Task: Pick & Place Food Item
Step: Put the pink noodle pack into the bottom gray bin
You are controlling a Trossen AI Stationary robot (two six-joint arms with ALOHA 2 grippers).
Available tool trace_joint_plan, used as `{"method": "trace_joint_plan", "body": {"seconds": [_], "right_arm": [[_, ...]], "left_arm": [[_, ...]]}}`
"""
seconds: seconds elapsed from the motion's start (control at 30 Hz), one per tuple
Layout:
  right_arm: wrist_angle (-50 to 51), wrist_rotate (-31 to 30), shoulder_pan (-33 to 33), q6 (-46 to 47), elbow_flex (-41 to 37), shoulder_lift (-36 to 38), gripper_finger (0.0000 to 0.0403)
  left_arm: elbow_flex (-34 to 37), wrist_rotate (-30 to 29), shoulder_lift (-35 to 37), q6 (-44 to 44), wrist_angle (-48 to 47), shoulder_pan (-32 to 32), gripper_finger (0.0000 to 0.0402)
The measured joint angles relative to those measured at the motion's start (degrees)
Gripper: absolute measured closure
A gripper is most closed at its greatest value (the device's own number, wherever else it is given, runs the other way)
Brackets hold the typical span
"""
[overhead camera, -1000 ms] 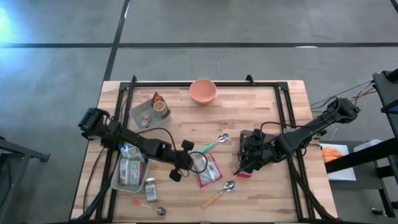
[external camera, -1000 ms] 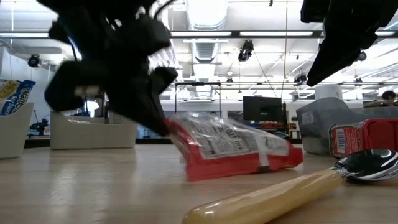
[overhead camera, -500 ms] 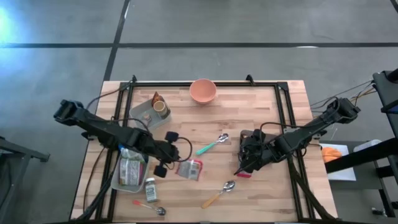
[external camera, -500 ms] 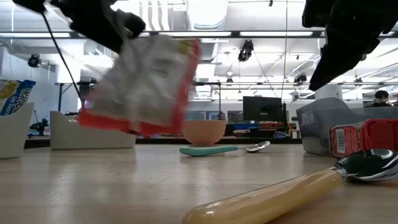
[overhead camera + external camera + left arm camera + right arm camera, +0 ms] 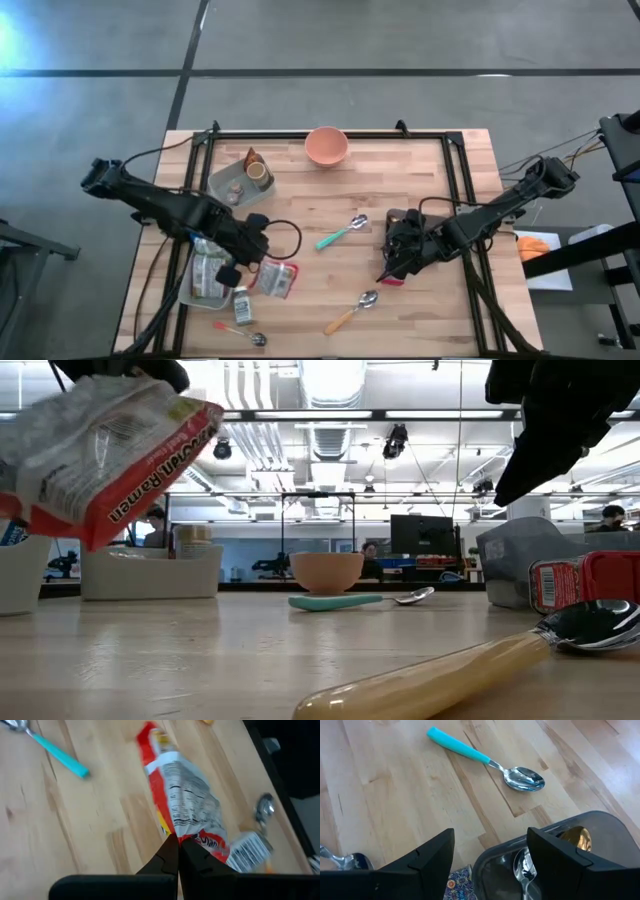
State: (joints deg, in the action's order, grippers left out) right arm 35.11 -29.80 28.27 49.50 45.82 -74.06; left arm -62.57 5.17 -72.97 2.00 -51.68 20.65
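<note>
A red-and-white ramen packet [image 5: 276, 279] hangs in the air next to the left-hand grey tray [image 5: 188, 296], with my left gripper [image 5: 250, 264] shut on it. In the low view the packet [image 5: 105, 448] floats high above the tabletop. The left wrist view shows the shut fingertips [image 5: 178, 845] at the packet's near end. My right gripper [image 5: 396, 256] stands open over a grey container [image 5: 560, 845] that holds spoons, touching nothing. My left gripper pinches the ramen packet's end edge [image 5: 184, 836] between its two shut fingers. The fingers slant down from the table's left side. The packet hangs below and beyond the fingertips, tilted, lifted clear of the table.
The left tray holds other food packets [image 5: 208, 272]. A small bottle [image 5: 242, 304] and a spoon [image 5: 238, 332] lie near it. A teal-handled spoon [image 5: 340, 234], a yellow-handled spoon [image 5: 350, 312], a pink bowl [image 5: 326, 146] and a tray with cups [image 5: 240, 178] are also on the table.
My left gripper has risen and drawn back toward the table's left edge, staying shut on the ramen packet. The packet has been lifted off the table's middle and now hangs clear beside the left tray.
</note>
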Motion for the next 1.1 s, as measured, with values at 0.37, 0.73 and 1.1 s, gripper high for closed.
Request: {"method": "trace_joint_plan", "body": {"seconds": [0.37, 0.73, 1.1], "right_arm": [[-0.17, 0.0, 0.0, 0.02, -0.15, 0.0, 0.0155], [-0.79, 0.0, 0.0, 0.01, -0.26, 0.0, 0.0155], [-3.26, -0.02, 0.0, 1.51, -0.26, 0.0, 0.0155]], "left_arm": [[-11.52, 0.87, 0.04, 5.34, -20.69, 2.99, 0.0401], [-15.1, -0.59, 7.01, 17.13, -29.55, 9.97, 0.0401], [-13.98, -0.46, 12.57, 31.77, -38.4, 21.55, 0.0401]]}}
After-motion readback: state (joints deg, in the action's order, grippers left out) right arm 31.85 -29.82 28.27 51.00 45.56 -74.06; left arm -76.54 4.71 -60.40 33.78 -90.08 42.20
